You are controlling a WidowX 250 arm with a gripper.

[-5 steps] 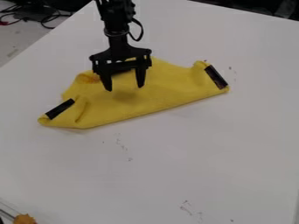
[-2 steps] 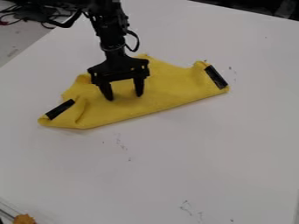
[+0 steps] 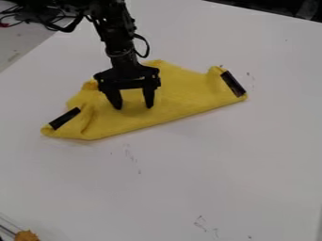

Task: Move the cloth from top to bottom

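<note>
Over yellow cloth (image 3: 170, 96), pincer (image 3: 133, 107) spread wide, nothing gripped; fabric looks light, soft, floppy, so best pinch a mid-cloth fold.

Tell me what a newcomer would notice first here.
Most likely the bright yellow cloth, spread crookedly across the upper left and middle of the pale table, with a black strip near its left end and another at its right. Next, the black end effector, hanging over the cloth's middle with its fingers apart.
</note>
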